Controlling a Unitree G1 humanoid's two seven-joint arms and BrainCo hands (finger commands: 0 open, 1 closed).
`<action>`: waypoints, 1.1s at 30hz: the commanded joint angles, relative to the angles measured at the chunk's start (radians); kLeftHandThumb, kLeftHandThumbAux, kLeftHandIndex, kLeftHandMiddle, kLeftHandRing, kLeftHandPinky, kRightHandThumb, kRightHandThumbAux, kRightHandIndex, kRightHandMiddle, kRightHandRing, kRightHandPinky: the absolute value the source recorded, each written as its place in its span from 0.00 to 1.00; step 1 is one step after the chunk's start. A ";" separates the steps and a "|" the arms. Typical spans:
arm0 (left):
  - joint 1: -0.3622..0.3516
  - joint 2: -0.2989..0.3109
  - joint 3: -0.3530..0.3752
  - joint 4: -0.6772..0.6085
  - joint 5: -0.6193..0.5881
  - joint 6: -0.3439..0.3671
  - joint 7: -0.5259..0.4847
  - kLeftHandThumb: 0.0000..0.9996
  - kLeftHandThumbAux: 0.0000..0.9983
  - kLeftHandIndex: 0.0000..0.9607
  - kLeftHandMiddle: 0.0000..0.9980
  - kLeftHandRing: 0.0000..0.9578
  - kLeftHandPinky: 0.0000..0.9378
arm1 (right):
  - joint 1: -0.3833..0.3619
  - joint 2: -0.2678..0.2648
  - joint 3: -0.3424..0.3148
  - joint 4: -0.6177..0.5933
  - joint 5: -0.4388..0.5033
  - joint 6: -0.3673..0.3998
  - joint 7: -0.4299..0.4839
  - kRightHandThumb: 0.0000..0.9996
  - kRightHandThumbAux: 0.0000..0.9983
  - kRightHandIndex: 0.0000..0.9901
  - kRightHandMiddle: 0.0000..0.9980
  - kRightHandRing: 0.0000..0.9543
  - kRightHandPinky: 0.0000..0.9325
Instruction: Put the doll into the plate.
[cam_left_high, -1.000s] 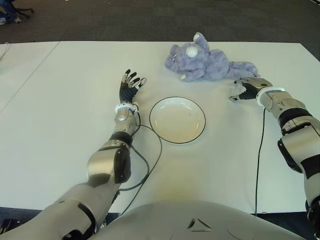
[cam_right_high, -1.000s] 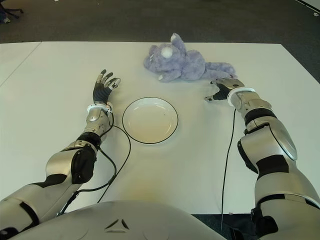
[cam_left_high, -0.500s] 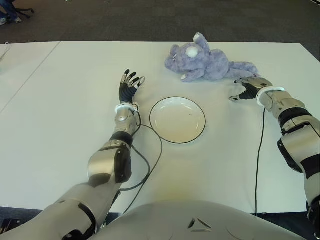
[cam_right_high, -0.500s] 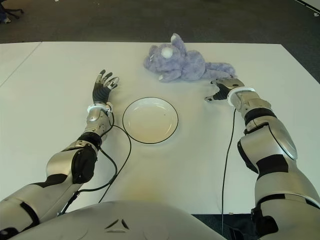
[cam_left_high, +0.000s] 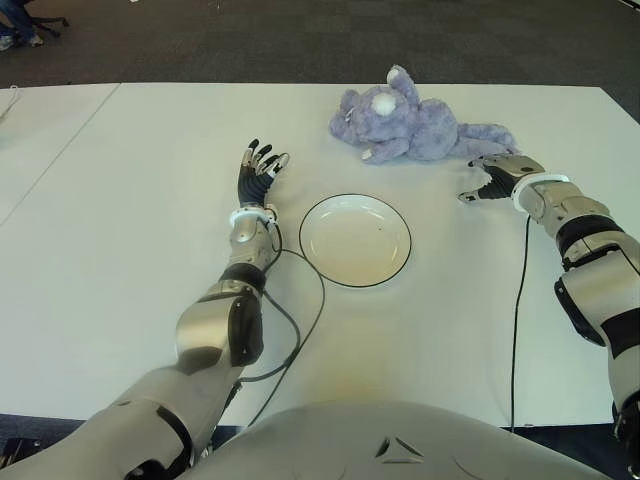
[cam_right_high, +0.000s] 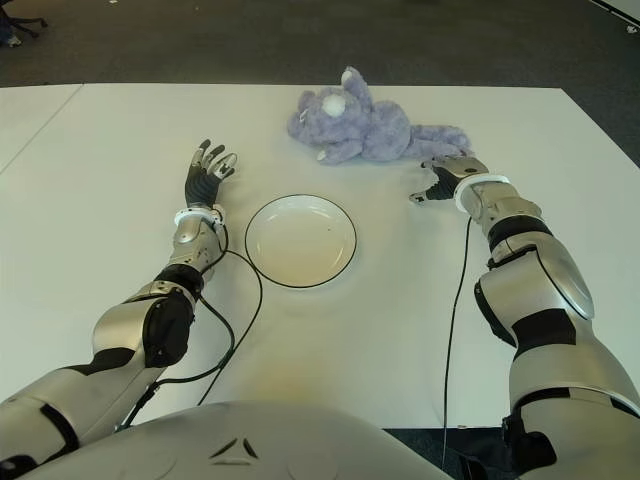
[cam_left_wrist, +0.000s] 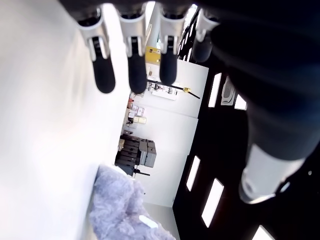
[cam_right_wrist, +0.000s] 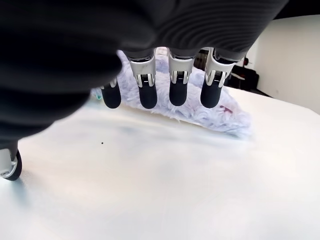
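Hovering unchanged beside the doll (cam_left_high: 420, 126), right hand (cam_left_high: 495, 176) stays spread.

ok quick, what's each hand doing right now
Left hand: open, holding nothing, left of the plate.
Right hand: open, holding nothing, close beside the doll.

I can read no text, label, brand, number or sign anywhere in these views, on the table, the objects or my robot's arms.
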 joint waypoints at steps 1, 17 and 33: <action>0.163 -0.036 0.012 0.120 -0.010 0.142 0.023 0.00 0.75 0.08 0.18 0.23 0.26 | -0.066 -0.022 -0.043 0.002 0.036 -0.017 0.062 0.26 0.45 0.00 0.00 0.00 0.00; 0.166 -0.020 -0.018 0.123 0.012 0.150 0.011 0.00 0.76 0.06 0.16 0.21 0.26 | -0.152 -0.023 -0.094 -0.012 0.057 -0.009 0.082 0.27 0.38 0.00 0.00 0.00 0.00; 0.156 -0.025 0.003 0.123 -0.012 0.160 0.016 0.00 0.77 0.06 0.17 0.22 0.26 | -0.181 -0.016 -0.062 -0.006 0.021 0.005 0.075 0.32 0.37 0.00 0.00 0.00 0.00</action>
